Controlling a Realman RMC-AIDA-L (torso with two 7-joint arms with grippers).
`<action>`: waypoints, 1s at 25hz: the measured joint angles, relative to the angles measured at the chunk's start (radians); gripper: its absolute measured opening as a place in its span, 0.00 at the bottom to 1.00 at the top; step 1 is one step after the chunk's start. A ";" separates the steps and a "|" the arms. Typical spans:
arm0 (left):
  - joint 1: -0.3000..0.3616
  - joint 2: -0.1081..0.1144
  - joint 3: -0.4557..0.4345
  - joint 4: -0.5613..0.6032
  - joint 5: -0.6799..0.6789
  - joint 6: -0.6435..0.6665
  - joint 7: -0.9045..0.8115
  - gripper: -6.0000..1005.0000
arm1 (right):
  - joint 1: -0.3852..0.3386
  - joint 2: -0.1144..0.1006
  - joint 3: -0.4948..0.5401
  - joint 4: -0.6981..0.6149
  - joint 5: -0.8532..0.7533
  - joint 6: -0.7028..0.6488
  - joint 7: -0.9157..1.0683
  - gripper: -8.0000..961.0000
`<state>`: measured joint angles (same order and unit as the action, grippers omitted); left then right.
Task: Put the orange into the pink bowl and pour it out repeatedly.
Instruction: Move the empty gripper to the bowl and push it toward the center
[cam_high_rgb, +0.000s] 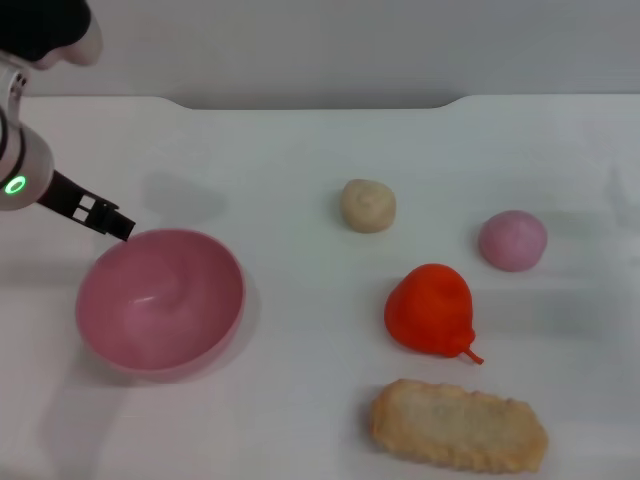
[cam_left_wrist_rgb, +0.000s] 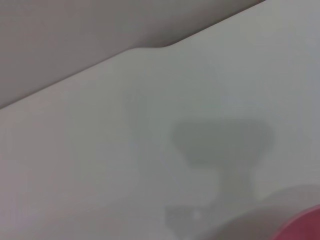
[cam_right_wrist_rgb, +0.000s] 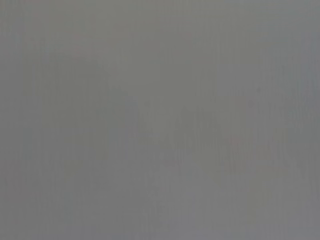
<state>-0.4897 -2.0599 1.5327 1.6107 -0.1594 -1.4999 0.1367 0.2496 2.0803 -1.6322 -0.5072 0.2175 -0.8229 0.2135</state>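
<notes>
Head view shows the left gripper (cam_high_rgb: 118, 226) at the far rim of the pink bowl (cam_high_rgb: 160, 302), though I cannot tell whether it is pinching it or whether its jaws are clenched. The bowl sits empty on the worktop (cam_high_rgb: 290, 150); the orange (cam_high_rgb: 430, 307) lies well apart, near a breaded patty (cam_high_rgb: 458, 425). The rounded bowl could tip or slide if pulled. No right gripper is visible.

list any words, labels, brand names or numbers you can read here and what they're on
None readable: no text or numbers on the pink bowl, the orange, the other items or the table.
The left arm's green ring light is a plain glowing circle, no characters.
</notes>
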 joint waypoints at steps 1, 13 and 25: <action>0.000 0.000 0.000 0.000 0.000 0.000 0.000 0.80 | 0.001 0.000 0.000 0.000 0.000 0.003 0.000 0.77; -0.051 -0.002 0.022 -0.001 0.007 -0.110 -0.022 0.80 | 0.028 0.000 0.008 0.032 0.001 0.016 0.001 0.77; -0.052 -0.002 0.080 -0.006 0.007 -0.143 -0.079 0.80 | 0.055 -0.003 0.024 0.061 0.002 0.025 -0.004 0.77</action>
<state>-0.5413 -2.0616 1.6127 1.6045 -0.1520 -1.6433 0.0582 0.3042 2.0770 -1.6086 -0.4463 0.2194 -0.7975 0.2097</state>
